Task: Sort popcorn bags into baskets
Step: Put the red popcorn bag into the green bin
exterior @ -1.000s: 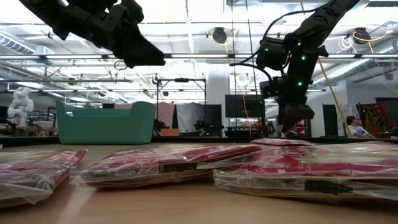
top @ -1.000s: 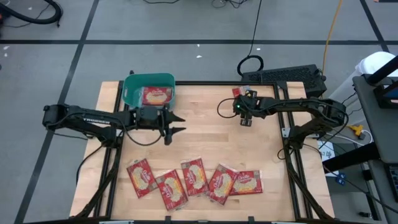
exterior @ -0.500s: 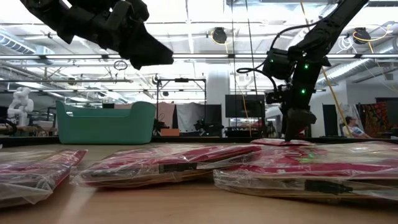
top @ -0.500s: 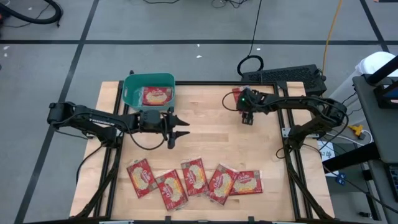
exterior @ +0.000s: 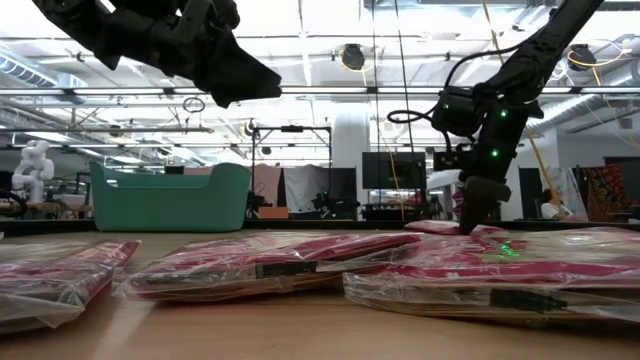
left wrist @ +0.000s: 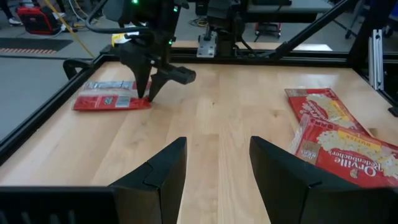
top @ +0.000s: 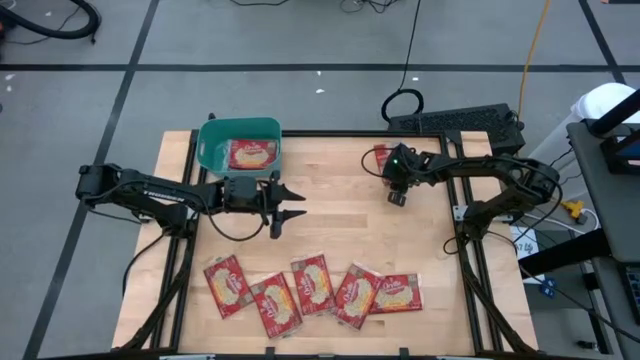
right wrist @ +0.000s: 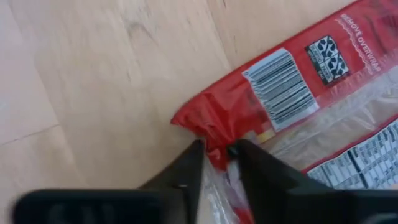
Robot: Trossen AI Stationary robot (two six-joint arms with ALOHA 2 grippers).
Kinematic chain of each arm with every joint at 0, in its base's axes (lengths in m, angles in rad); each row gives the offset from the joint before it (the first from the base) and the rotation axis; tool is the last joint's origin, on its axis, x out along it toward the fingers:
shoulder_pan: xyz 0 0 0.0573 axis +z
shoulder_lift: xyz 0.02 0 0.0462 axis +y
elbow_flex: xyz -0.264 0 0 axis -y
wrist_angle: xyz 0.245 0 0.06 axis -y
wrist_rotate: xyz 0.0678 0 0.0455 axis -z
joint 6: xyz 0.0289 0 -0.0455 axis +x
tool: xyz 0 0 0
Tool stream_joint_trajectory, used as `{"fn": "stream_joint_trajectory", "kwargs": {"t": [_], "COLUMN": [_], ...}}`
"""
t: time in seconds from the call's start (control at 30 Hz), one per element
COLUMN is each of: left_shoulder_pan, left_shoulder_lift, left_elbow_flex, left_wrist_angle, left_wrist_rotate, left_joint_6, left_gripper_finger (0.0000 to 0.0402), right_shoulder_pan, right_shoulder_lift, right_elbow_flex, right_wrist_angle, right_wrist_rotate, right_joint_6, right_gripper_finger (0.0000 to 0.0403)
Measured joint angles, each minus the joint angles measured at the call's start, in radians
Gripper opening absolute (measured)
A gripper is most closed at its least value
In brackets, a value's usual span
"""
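A wooden bench (top: 340, 220) stands on a grey floor (top: 300, 40) with dark lines, under bright ceiling lights (exterior: 300, 45).

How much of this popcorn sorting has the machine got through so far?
One popcorn bag already lies in the teal basket. The right gripper is pinching the corner of another bag at the table's far edge. Five bags wait in a row along the near edge. The left gripper hovers open and empty near the basket.

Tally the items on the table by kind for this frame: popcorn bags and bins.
Popcorn bags: 7 (5 in the front row, 1 in the bin, 1 pinched by the right gripper at the back edge)
Teal bin: 1
Total: 8
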Motion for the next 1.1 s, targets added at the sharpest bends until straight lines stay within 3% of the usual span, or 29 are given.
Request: {"fn": "stream_joint_trajectory", "kwargs": {"t": [0.13,0.47,0.8,1.1], "left_shoulder_pan": [0.0,0.0,0.0,-0.034], "left_shoulder_lift": [0.0,0.057,0.334,0.621], "left_elbow_flex": [0.0,0.0,0.0,0.066], "left_wrist_angle": [0.017,0.06,0.317,0.461], "left_wrist_rotate": [0.0,0.0,-0.162,-0.233], "left_joint_6": [0.0,-0.014,0.045,0.325], "left_gripper_finger": [0.0179,0.018,0.0186,0.026], "right_shoulder_pan": [0.017,0.167,0.309,0.347], "right_shoulder_lift": [0.001,0.004,0.004,0.003], "right_elbow_flex": [-0.001,-0.004,-0.003,-0.003], "right_wrist_angle": [0.026,0.179,0.38,0.455], "right_wrist_rotate": [-0.062,-0.278,-0.327,-0.328], "right_joint_6": [0.008,0.168,0.234,0.286], "right_gripper_finger": [0.0012,0.0002,0.0,0.0]}}
